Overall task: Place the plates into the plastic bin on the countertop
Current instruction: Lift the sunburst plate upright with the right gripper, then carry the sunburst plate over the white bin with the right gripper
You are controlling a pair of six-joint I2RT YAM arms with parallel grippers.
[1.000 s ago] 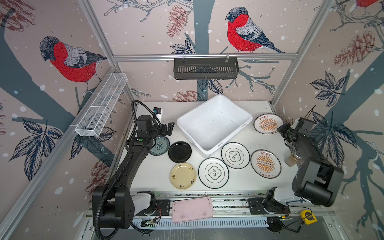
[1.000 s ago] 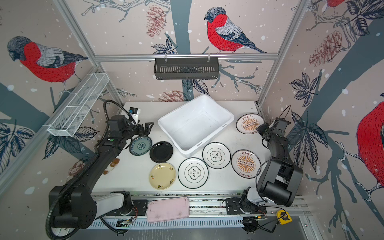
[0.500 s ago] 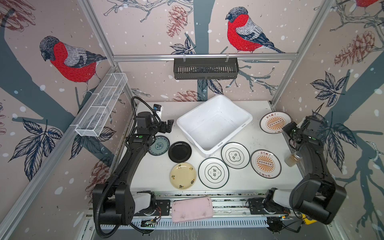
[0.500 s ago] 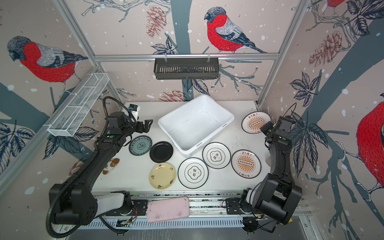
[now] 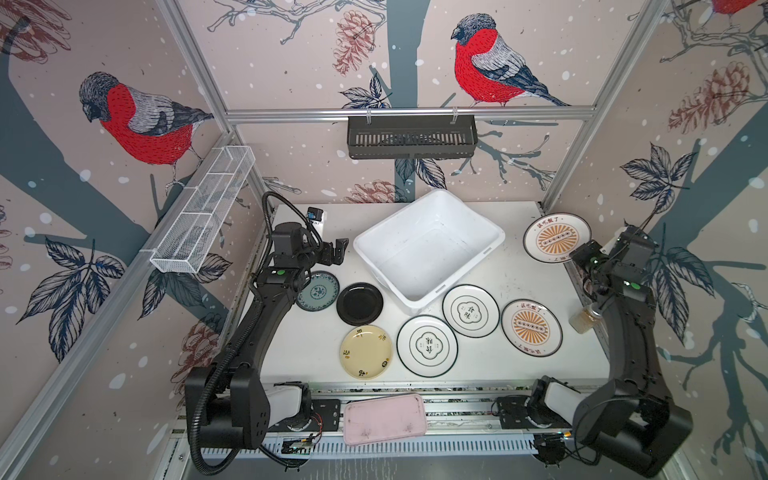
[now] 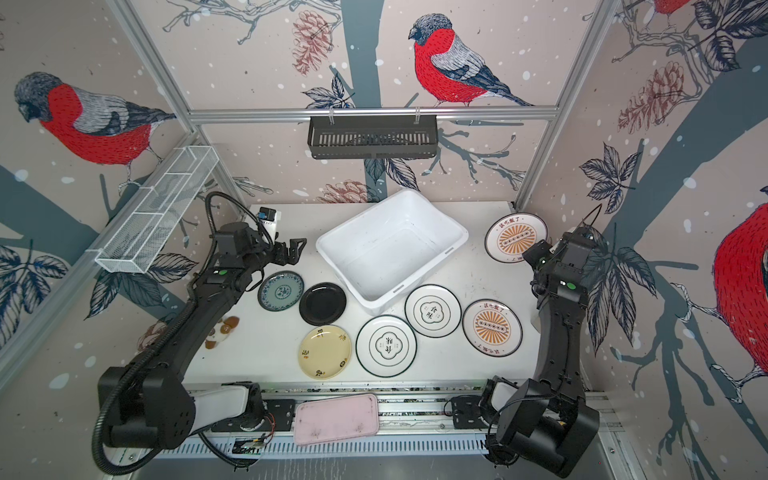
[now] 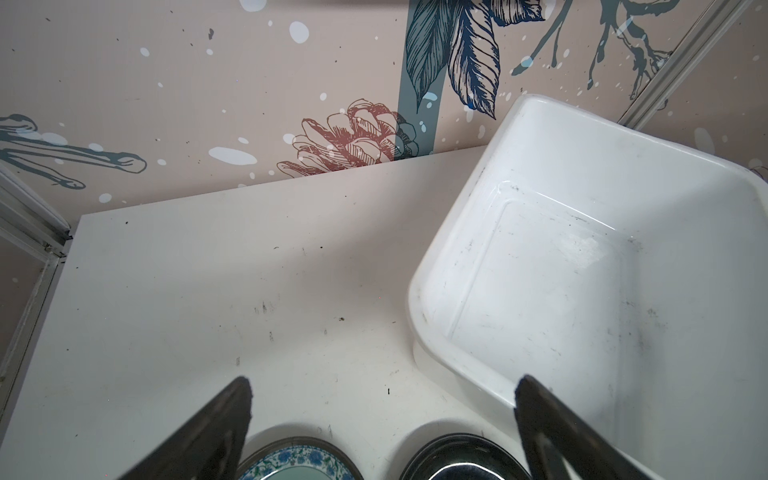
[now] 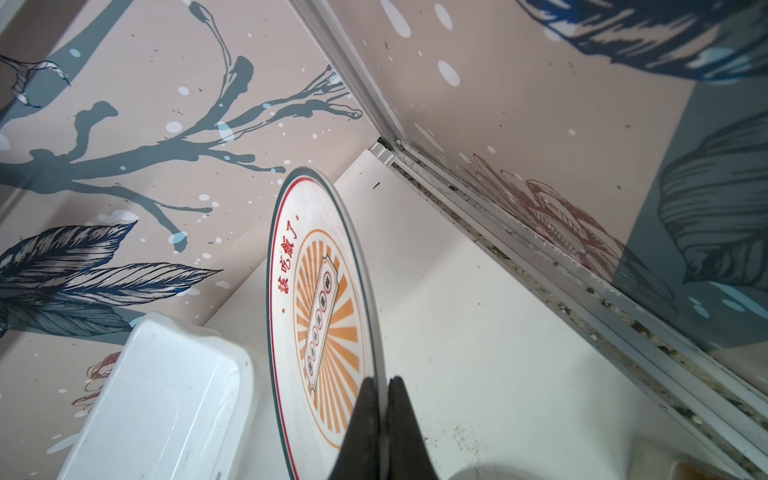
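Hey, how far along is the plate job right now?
Nothing done: the plastic bin is empty. In hand: the right gripper grips one sunburst plate by its rim; the left gripper is open, empty. Left: six plates on the countertop.

2 top views: high, far, side by side, looking down over the whole countertop (image 5: 523, 274) and bin (image 5: 428, 249). Left wrist view: near, low, facing bin and back wall (image 7: 208, 104). Right wrist view: very near, along a plate (image 8: 320, 299) toward the back wall. Bin in all 4 views.
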